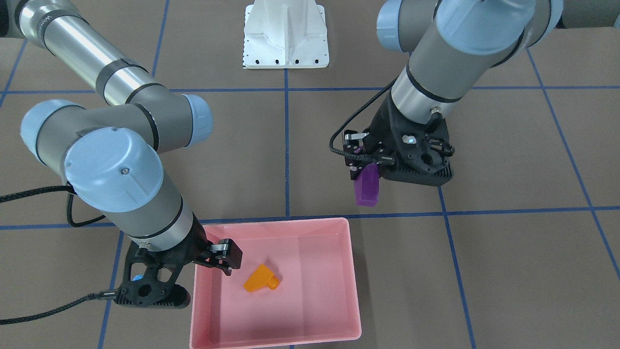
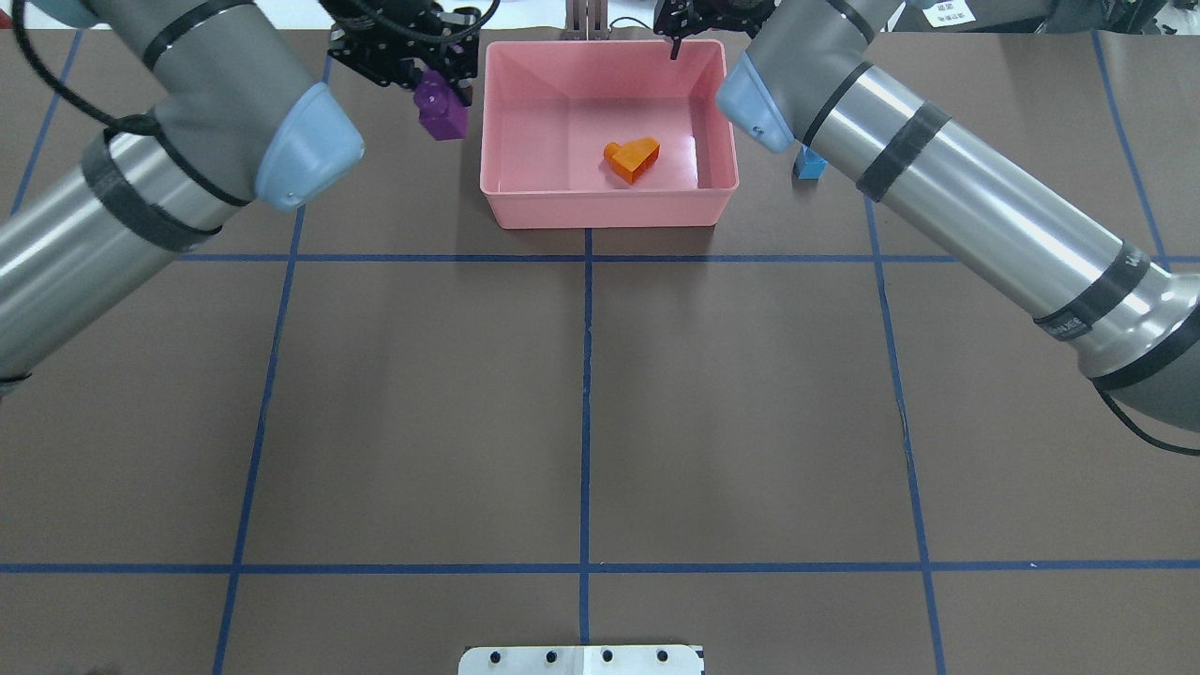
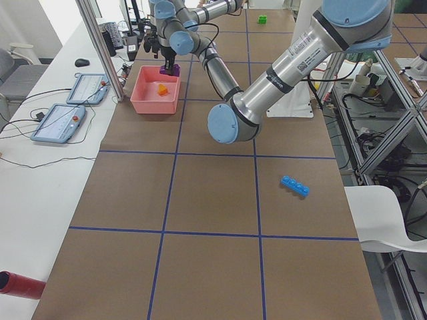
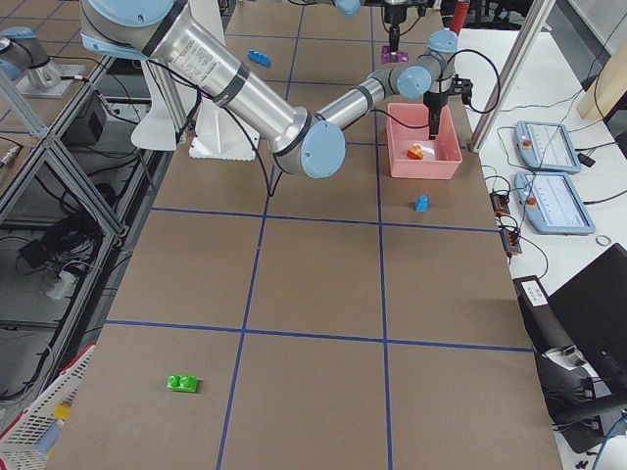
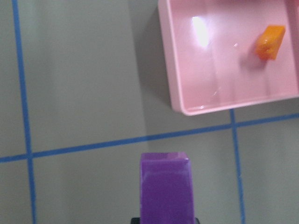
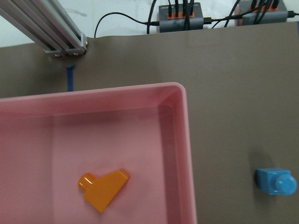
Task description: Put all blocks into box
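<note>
My left gripper [image 1: 368, 169] is shut on the narrow purple block [image 1: 366, 189], held above the table just beside the pink box [image 1: 276, 222]; the block also shows in the left wrist view [image 5: 166, 186]. The orange sloped block [image 1: 260, 279] lies inside the box [image 2: 600, 223]. My right gripper [image 1: 228, 259] hangs open and empty over the box's corner. The small light-blue cube [image 6: 275, 182] stands on the table outside the box [image 6: 187, 154]. The long light-blue bar [image 3: 295, 185] and the green block [image 4: 182, 383] lie far off on the table.
The white robot base [image 1: 286, 39] stands at the table's robot side. An aluminium post [image 6: 51, 32] rises just beyond the box. Control pendants [image 3: 60, 123] and cables lie on the side bench past the table's far edge.
</note>
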Tool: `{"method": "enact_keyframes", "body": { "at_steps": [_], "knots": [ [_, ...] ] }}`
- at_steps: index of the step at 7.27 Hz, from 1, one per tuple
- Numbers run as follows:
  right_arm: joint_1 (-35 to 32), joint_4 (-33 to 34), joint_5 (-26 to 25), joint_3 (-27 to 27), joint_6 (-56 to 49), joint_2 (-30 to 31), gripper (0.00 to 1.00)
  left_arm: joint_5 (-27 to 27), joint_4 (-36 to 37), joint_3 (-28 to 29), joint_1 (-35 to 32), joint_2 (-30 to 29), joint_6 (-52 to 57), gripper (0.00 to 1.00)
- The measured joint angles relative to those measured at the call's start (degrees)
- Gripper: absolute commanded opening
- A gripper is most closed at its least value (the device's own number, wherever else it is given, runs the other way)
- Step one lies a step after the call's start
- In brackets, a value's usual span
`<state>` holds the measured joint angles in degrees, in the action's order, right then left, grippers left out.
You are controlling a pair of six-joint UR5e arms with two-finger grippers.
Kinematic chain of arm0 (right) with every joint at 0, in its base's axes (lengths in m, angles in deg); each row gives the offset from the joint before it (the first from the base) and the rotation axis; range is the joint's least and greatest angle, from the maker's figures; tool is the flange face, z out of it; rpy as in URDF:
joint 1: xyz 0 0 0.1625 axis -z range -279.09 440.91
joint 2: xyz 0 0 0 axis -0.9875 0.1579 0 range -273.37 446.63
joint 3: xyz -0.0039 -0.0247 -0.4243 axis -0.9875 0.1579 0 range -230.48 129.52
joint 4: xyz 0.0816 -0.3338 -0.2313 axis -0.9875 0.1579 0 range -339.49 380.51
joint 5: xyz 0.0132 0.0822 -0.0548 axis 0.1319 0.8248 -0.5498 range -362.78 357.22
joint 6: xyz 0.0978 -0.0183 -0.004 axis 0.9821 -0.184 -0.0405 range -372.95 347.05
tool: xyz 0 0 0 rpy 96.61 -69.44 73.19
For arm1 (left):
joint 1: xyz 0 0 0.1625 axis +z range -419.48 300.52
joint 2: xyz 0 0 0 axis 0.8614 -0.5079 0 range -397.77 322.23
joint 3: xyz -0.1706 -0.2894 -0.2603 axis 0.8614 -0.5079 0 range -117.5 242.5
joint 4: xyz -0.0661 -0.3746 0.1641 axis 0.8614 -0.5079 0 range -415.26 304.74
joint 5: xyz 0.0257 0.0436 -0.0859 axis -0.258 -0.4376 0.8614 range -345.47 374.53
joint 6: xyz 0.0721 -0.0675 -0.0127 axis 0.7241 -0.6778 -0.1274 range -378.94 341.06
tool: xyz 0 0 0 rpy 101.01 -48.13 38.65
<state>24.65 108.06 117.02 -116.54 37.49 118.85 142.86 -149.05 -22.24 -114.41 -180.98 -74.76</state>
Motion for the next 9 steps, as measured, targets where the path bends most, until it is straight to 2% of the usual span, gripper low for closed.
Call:
{"method": "enact_keyframes", "body": {
  "at_steps": [1,2,3,4,5,6,9],
  "knots": [
    [-1.37,4.82,-0.12,-2.21,-6.99,1.54,1.00,-0.24,-7.80,8.25,0.01,-4.03,-3.46,0.00],
    [-2.45,5.31,-0.70,-3.56,-12.60,4.70,1.00,-1.25,-13.56,15.72,0.07,-7.84,-5.00,0.00],
    [-3.00,1.77,-1.75,-4.10,-16.29,8.77,1.00,-3.75,-18.12,21.93,0.33,-10.87,-5.80,0.00],
    [-3.00,-4.62,-2.92,-4.00,-17.73,13.32,1.00,-6.67,-21.68,26.64,0.99,-12.84,-6.34,0.00],
    [-2.69,-11.49,-4.24,-2.86,-17.95,16.94,1.00,-9.64,-24.11,29.50,2.24,-13.75,-6.63,0.00],
    [-2.09,-15.71,-5.03,-1.19,-17.20,18.50,1.00,-12.28,-25.27,30.97,3.64,-14.10,-6.76,0.00],
    [1.17,-18.85,-5.78,3.73,-13.32,16.56,1.00,-20.23,-28.61,34.03,7.88,-14.28,-6.84,0.00]
  ]
}}
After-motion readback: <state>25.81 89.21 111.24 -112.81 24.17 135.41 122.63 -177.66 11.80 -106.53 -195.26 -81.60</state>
